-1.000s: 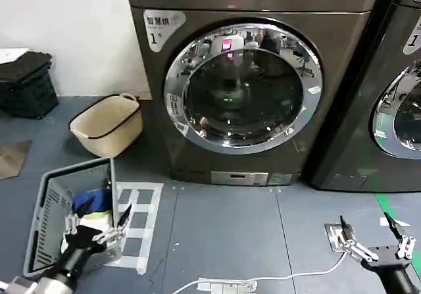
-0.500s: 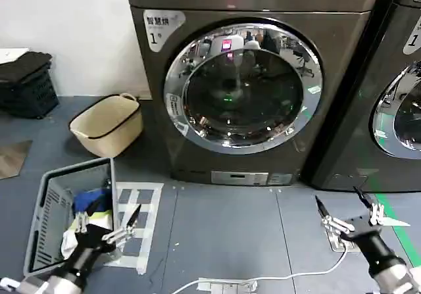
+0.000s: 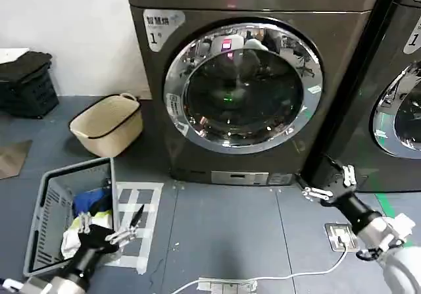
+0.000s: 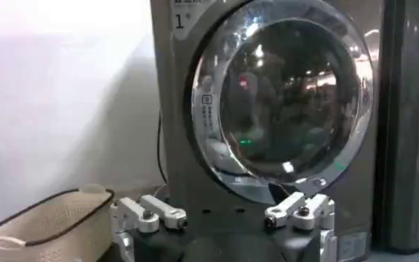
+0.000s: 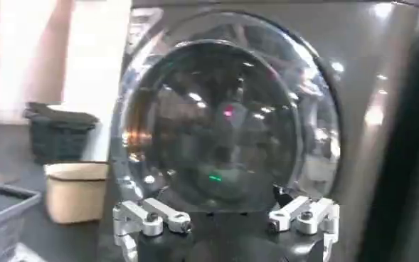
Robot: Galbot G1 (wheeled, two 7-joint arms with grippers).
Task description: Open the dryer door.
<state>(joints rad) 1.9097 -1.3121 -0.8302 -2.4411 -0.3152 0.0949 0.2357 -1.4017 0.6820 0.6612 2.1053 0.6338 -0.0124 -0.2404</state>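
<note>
Two dark machines stand on grey floor [image 3: 223, 221]; right hand [image 3: 327, 182] open, empty, near the dryer [image 3: 197, 143].

The right gripper [image 3: 327, 181] is raised on an extended arm that reaches forward and inward from the lower right of the head view, wrist angled upward, its fingers [image 5: 152, 216] spread wide apart with nothing between them. The left gripper [image 3: 110, 229] sits low at the lower left on a bent arm, fingers [image 4: 149, 213] likewise parted and empty, pointing forward.
</note>
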